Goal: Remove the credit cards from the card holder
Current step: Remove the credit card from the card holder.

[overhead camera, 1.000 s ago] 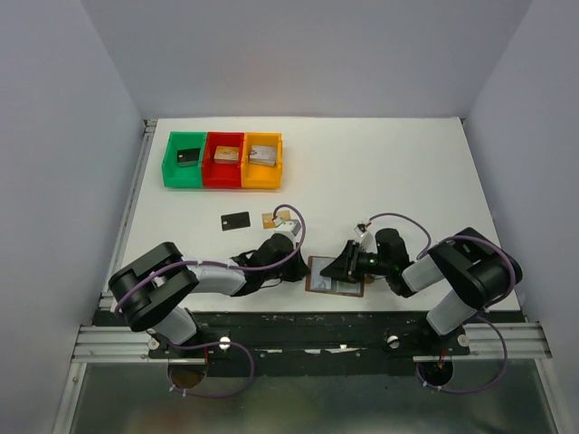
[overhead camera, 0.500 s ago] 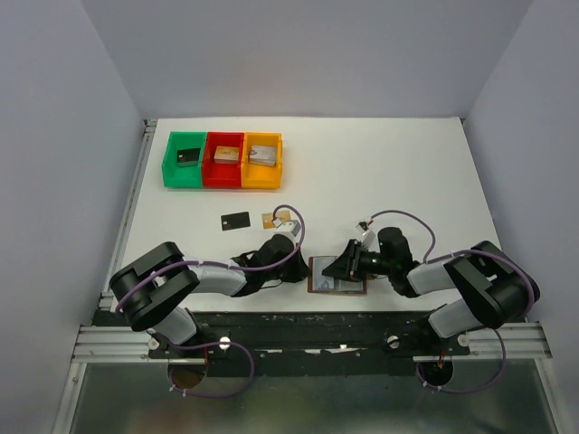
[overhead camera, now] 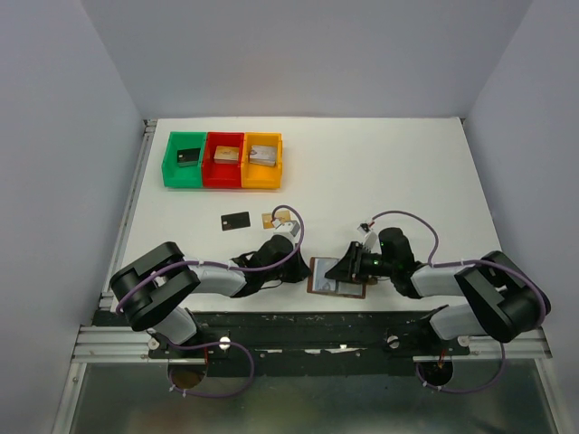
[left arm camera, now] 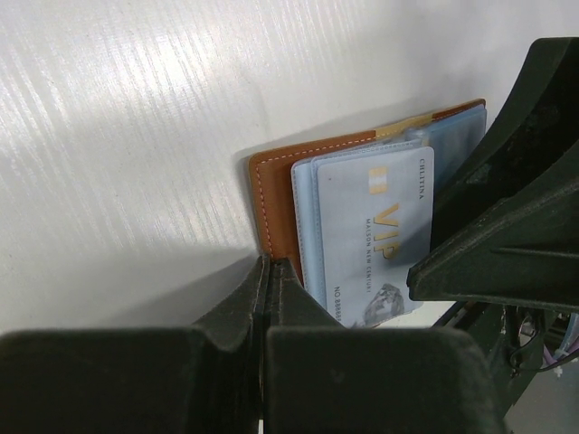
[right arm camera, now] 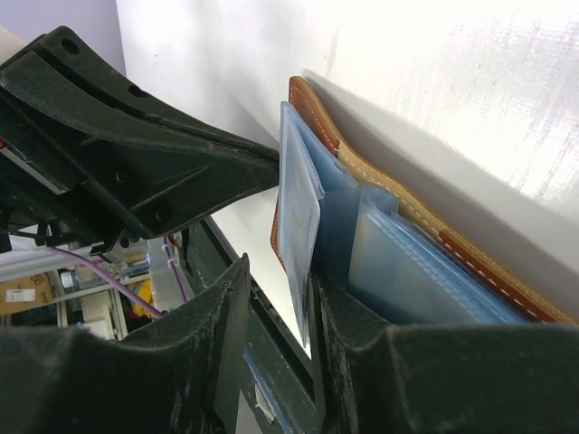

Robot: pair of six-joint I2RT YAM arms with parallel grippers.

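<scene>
Wallet (overhead camera: 331, 285) lies open flat at the near edge of the table (overhead camera: 407, 181), between both arms, long axis running left-right, pockets up. Left gripper (overhead camera: 300, 268) is pinched closed, tips at its brown left edge. Right gripper (overhead camera: 347, 269) is half open, straddling a pale blue card (right arm camera: 301, 237) tipped up from the pockets. Since a second ago the right arm (overhead camera: 448, 276) swung its elbow out right; wallet hasn't budged.

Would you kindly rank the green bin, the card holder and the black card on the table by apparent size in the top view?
1. The green bin and the card holder: much alike, and the right gripper hides part of the holder, so I leave them tied.
2. The black card: clearly smallest.
</scene>
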